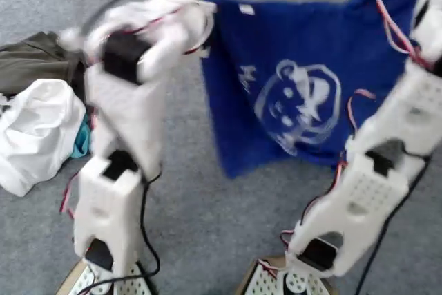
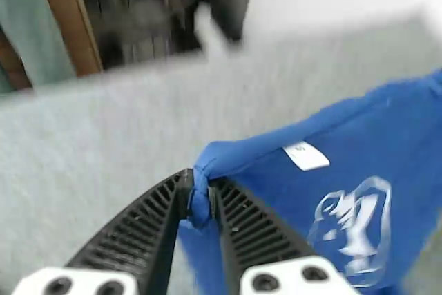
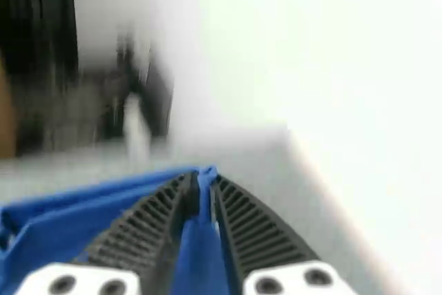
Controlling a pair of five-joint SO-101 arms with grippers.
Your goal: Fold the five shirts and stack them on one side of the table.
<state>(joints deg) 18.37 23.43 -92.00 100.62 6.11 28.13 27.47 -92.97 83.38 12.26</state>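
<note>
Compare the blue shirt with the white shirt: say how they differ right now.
The blue shirt is stretched out between the left gripper and right gripper, each shut on an edge; the white shirt lies crumpled in a heap on the table, untouched. The blue shirt shows a white printed figure; the white shirt shows none. Neither is folded yet.

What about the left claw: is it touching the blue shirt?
Touching. The left wrist view shows the left gripper shut on a bunched corner of the blue shirt.

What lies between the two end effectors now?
The blue shirt, stretched between them: left end effector and right end effector each pinch its edge. The high view shows it.
</note>
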